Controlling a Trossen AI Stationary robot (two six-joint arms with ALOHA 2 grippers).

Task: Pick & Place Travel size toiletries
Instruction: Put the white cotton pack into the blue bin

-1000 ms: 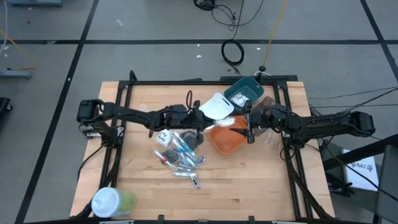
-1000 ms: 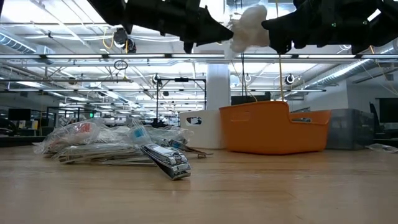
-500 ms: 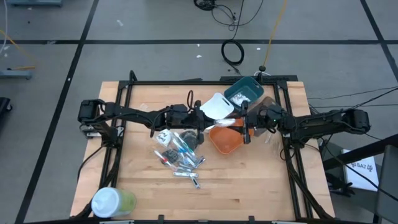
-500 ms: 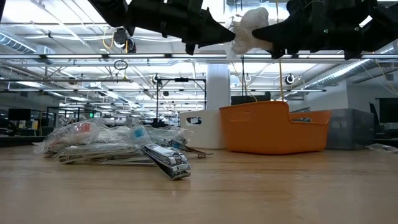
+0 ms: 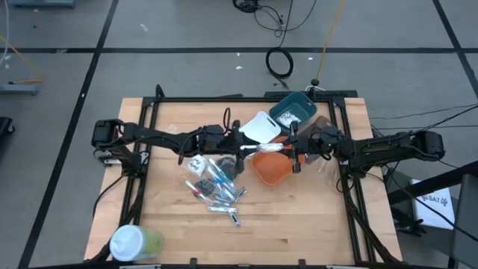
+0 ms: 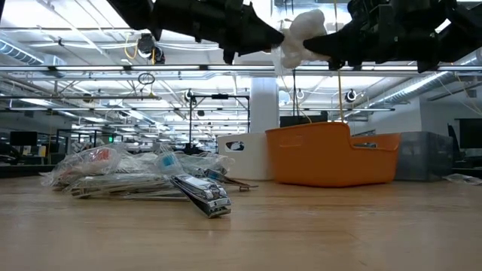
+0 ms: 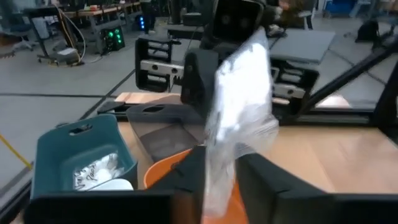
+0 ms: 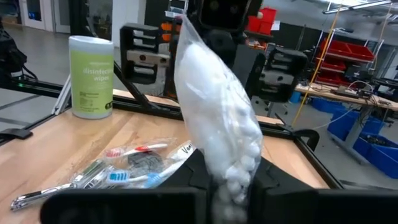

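Moved: right gripper (image 5: 290,146) has closed in from the right onto white packet (image 5: 270,148).
Left gripper (image 5: 243,147): jaws eased slightly apart around packet's other end.
Packet: aloft over orange bin (image 5: 273,169).
Remaining toiletries (image 5: 215,183): piled left of the bin.

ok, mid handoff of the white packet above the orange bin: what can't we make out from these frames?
- High view: the white packet's ends are covered by the left end effector and right end effector.
- Low view: both arms are cut off by the top edge, so which one grips the packet is unclear.
- Low view: the wall of the orange bin hides its contents.
- Left wrist view: the packet blocks the right end effector's fingers.
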